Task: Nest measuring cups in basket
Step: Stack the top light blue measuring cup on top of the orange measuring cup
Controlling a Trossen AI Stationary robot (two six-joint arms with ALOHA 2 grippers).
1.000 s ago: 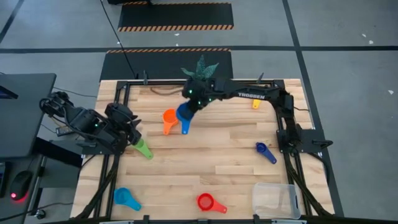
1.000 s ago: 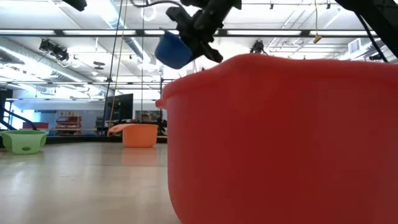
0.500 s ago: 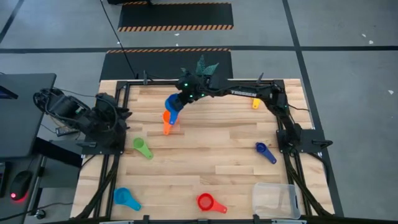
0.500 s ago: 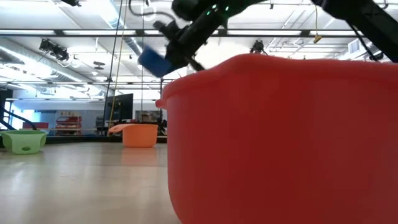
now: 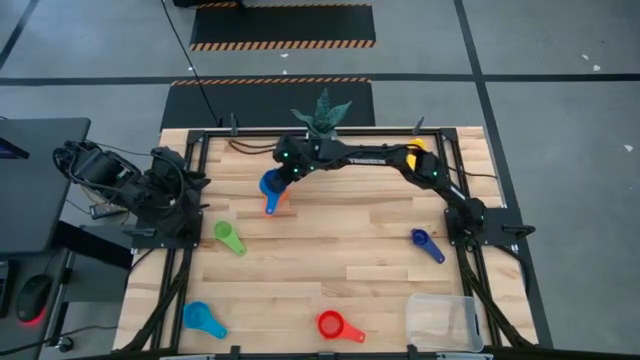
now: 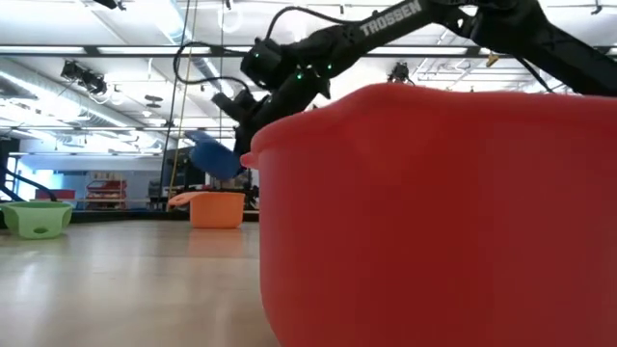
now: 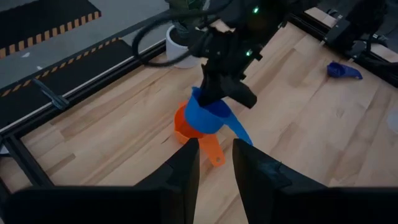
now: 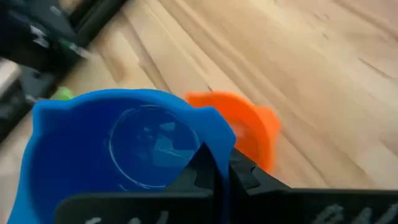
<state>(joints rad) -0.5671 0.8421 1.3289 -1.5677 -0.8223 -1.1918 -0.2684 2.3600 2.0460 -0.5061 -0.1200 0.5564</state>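
Blue plastic forms the cup [image 5: 270, 184] gripped at its rim by the right gripper [image 5: 278, 178], whose fingers are pressed shut on it; the cup is a round scoop with a short flat handle, held above the orange cup [image 5: 283, 195] near the table's [image 5: 350, 270] far left part. The clear basket [image 5: 442, 322] is seen at the near right corner, well apart. The green cup [image 5: 229, 238], light blue cup [image 5: 203, 319], red cup [image 5: 334, 326] and navy cup [image 5: 427, 245] are spread out, with bare wood left in the middle. The left gripper [image 7: 214, 163] is kept at the left edge, fingers partly apart, nothing held. Compared with a second ago, the blue cup has been carried leftward and lower, over the orange one.
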